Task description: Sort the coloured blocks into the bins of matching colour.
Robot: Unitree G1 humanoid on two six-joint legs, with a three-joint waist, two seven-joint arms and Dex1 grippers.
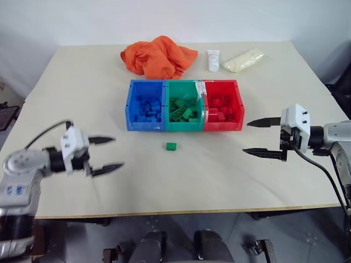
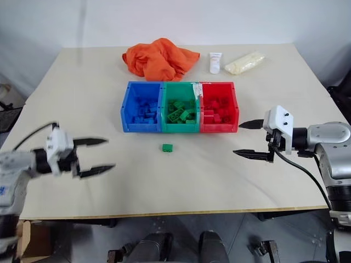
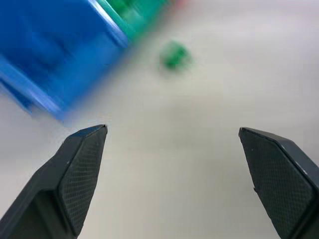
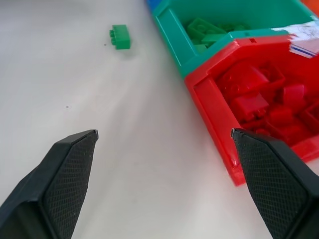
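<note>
Plastic, small and studded, the green block (image 1: 171, 146) is the one piece we see loose on the table (image 1: 82, 82), lying just in front of the green bin (image 1: 185, 128), which sits between the blue bin (image 1: 131, 109) and the red bin (image 1: 238, 107); each bin already holds bricks of its own colour. We judge the block light, rigid and rather slick, so it may skid or tip if nudged. We would close on its two flat long sides, low down, not on the studs. Our left gripper (image 1: 107, 155) hangs near and to the left with its fingers spread wide and nothing between them. Our right gripper (image 1: 263, 138) hangs to the right, equally wide and empty.
</note>
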